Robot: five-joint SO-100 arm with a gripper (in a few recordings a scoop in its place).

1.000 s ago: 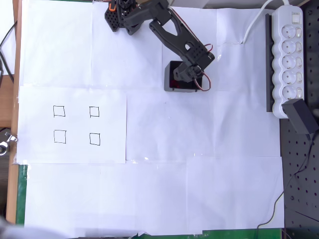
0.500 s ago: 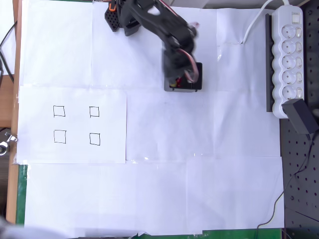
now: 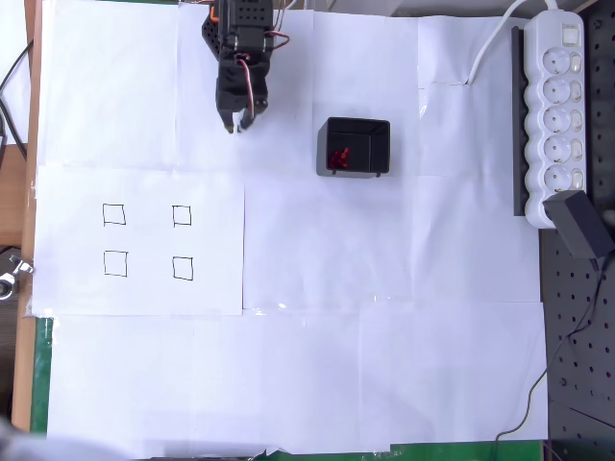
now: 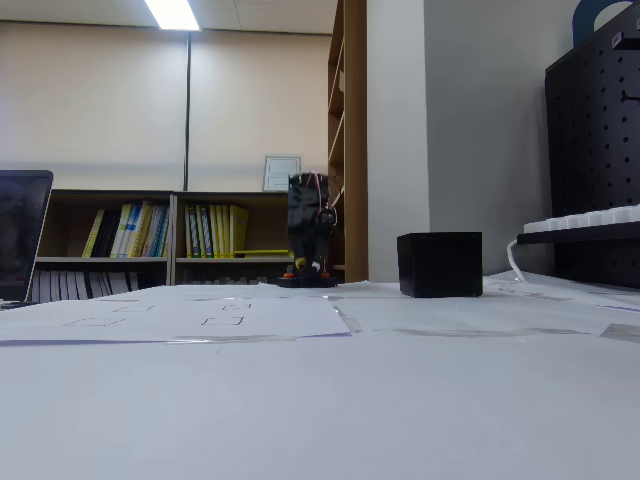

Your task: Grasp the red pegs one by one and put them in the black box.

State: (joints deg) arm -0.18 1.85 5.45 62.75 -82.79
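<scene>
Several red pegs (image 3: 337, 157) inside black box (image 3: 354, 147) overhead, hidden sideways

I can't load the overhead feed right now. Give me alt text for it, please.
Red pegs lie inside the black box near the top centre of a white paper-covered table. The black arm is folded at the top left, its gripper pointing down at the paper, holding nothing visible. Four drawn squares at left stand empty.

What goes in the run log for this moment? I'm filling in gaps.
gripper: folded near base, nothing seen held | red pegs: in black box | drawn squares: vacant
</scene>
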